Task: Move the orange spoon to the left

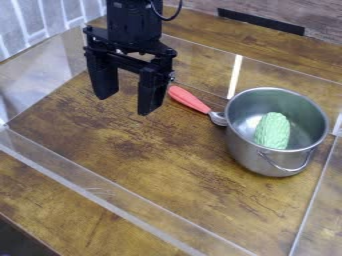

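The orange spoon (191, 101) lies on the wooden table, its orange-red handle pointing up-left and its small silver bowl resting against the left side of the metal pot (241, 140). My gripper (124, 98) hangs just left of the spoon's handle, black fingers (100, 80) pointing down and spread apart, open with nothing between them. The right finger hangs just left of the handle's upper end.
A green ribbed object (273, 130) lies inside the pot. Clear plastic walls (80, 175) fence the wooden table (120, 150) on all sides. Bare wood stretches left of and in front of the gripper.
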